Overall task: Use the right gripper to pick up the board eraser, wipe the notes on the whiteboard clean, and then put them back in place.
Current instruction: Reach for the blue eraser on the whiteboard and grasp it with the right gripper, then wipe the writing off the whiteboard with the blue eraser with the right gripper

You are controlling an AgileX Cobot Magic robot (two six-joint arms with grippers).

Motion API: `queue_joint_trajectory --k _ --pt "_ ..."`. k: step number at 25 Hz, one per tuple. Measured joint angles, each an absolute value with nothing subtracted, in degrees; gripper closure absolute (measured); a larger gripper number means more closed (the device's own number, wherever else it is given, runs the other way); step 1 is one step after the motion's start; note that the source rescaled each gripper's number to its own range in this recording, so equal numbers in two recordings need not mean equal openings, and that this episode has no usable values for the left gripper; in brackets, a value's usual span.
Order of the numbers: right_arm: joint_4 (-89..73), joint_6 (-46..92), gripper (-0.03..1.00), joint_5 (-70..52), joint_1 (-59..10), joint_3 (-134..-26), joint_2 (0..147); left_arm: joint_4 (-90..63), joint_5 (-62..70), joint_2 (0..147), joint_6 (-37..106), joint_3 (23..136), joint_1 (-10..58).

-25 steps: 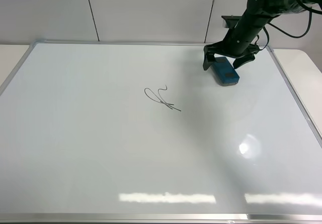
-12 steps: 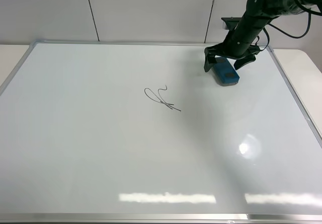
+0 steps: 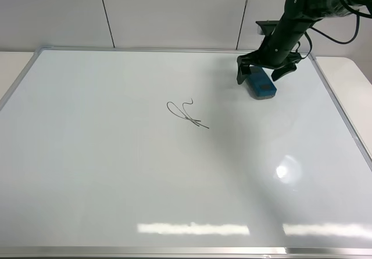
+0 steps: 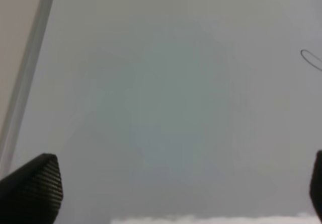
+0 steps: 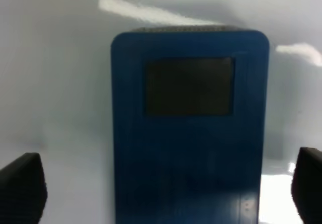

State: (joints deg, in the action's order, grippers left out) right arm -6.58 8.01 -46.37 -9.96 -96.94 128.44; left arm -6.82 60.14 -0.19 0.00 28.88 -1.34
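One eraser [image 3: 260,84] framed by a wide-open right gripper [image 3: 260,75]

Two grippers show. The right gripper hangs low over the far right part of the whiteboard [image 3: 116,171] with its two fingers spread wide, one on each side of the eraser. In its own wrist view [image 5: 163,189] bare board shows between each fingertip and the eraser's [image 5: 188,133] sides, so it has hold of nothing. The left gripper [image 4: 173,189] appears only in its wrist view. Its fingers are also far apart and empty, over blank board [image 4: 151,108] near a strip of the silver frame [image 4: 25,83].

The single eraser lies flat on the board, close to the far right corner. In the high view its long axis runs diagonally, from far left to near right, and the nearer end points toward the board's right edge. It is a teal-blue block with rounded corners. The wrist view shows one dark grey square patch on top; a second cannot be made out there.

One scribble of notes [image 3: 187,113] sits near the middle of the board, well apart from the eraser. It is a thin black loop with crossed strokes, and one end of it shows in the left wrist view [image 4: 312,59].

The one whiteboard is glossy with bright glare spots, and it rests on a pale counter [image 3: 343,67].
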Motion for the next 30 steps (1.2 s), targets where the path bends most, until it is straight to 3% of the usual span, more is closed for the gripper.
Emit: queue_joint_trajectory --k 1,4,5,20,30 --pt "-6.4 7.5 0.2 -46.4 -10.0 -96.9 128.4 -6.8 60.1 -0.2 0.0 28.9 -1.3" --pt "-6.3 6.3 0.82 -46.6 -10.0 -96.9 128.4 -6.8 60.1 -0.2 0.0 28.9 -1.3" --pt "-6.3 6.1 0.97 -46.6 -10.0 -96.9 128.4 -6.8 60.1 -0.2 0.0 28.9 -1.3" --pt "-8.0 5.9 0.95 -47.2 -10.9 -96.9 128.0 -6.8 60.1 -0.2 0.0 28.9 -1.3" --pt "-9.6 6.0 0.95 -54.1 -14.4 -97.1 118.9 -6.8 60.1 -0.2 0.0 28.9 -1.3"
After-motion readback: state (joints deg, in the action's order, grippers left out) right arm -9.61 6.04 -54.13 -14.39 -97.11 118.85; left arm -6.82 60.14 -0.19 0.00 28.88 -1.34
